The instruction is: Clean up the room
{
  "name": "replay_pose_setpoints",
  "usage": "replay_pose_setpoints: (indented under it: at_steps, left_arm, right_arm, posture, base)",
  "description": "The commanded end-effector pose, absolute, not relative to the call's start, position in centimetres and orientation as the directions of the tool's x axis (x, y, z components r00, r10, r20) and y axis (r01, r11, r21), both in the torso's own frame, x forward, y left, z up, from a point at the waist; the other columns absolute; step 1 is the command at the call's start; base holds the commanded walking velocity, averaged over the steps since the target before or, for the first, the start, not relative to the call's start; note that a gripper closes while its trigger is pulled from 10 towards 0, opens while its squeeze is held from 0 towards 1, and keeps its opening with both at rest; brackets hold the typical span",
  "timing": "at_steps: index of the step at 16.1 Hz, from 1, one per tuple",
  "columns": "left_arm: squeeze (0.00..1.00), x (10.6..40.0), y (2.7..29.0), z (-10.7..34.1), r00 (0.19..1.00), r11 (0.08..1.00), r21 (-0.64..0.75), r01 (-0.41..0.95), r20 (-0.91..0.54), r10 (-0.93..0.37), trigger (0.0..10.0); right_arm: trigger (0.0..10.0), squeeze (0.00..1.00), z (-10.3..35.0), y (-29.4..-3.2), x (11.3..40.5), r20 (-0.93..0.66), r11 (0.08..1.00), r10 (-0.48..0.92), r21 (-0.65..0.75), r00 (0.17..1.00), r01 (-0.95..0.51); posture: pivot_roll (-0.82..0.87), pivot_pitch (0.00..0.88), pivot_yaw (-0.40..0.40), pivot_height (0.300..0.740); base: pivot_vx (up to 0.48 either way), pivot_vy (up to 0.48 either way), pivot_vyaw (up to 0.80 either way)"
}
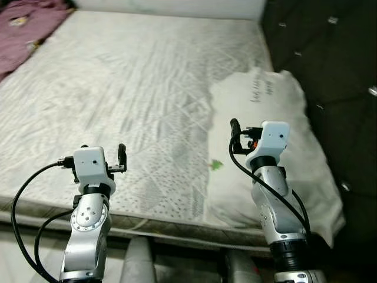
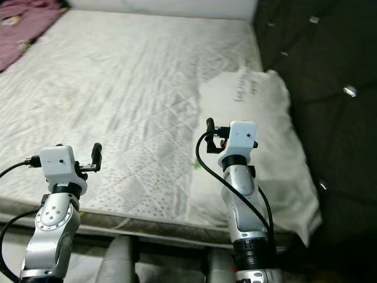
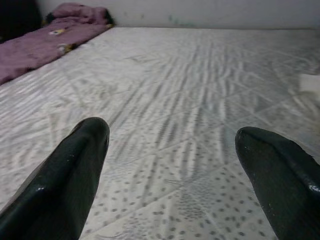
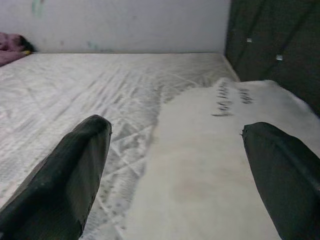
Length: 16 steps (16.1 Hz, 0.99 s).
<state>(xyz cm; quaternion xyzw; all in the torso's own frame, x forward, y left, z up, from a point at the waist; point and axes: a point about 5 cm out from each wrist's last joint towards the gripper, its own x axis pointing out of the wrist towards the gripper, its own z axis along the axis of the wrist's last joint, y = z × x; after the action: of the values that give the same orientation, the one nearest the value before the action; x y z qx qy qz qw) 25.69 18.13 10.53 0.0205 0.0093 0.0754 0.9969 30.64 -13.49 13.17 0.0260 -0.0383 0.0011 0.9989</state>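
Two grippers hover over the mattress (image 1: pixel 135 88), both spread wide and holding nothing. Right gripper (image 4: pixel 175 165) is held level well above the white pillow (image 4: pixel 210 165), not lined up for a grasp. Left gripper (image 3: pixel 172 165) faces bare mattress; purple blanket (image 3: pixel 45 45) lies well beyond.

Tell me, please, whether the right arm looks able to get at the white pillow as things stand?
Probably yes. The right pincer hangs open well above the white pillow, which lies bare on the mattress beside the dark headboard, with nothing between them.
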Motion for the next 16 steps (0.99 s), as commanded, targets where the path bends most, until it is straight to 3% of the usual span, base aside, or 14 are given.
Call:
replay_pose_setpoints:
  at_steps: [1,7,13,16]
  left_arm:
    - [0.00,25.5,18.2,10.5,0.988,0.987,0.050,-0.154,-0.022,0.155,10.0]
    - [0.00,25.5,18.2,10.5,0.988,0.987,0.049,-0.152,-0.025,0.153,10.0]
    - [0.00,25.8,18.2,10.5,0.989,0.989,0.058,-0.138,-0.037,0.141,10.0]
    - [0.00,25.9,17.6,10.8,0.995,0.994,0.041,-0.097,-0.029,0.098,10.0]
  right_arm:
    - [10.0,0.00,13.6,-13.7,30.6,0.086,0.998,-0.013,0.059,0.996,0.008]
    - [10.0,0.00,13.5,-13.7,30.6,0.084,0.998,-0.015,0.059,0.996,0.010]
    - [10.0,0.00,11.8,-14.5,30.4,0.012,0.988,-0.142,-0.055,0.990,0.142]
    - [10.0,0.00,11.9,-14.3,30.3,0.018,0.995,-0.100,-0.018,0.995,0.100]
  posture:
    - [0.05,0.000,0.006,0.653]
    - [0.05,0.000,0.006,0.658]
    - [0.06,0.000,0.019,0.693]
    - [0.06,0.000,0.016,0.703]
  base:
    - [0.000,0.000,0.00]
    - [0.000,0.000,0.00]
    - [0.000,0.000,0.00]
    - [0.000,0.000,0.00]
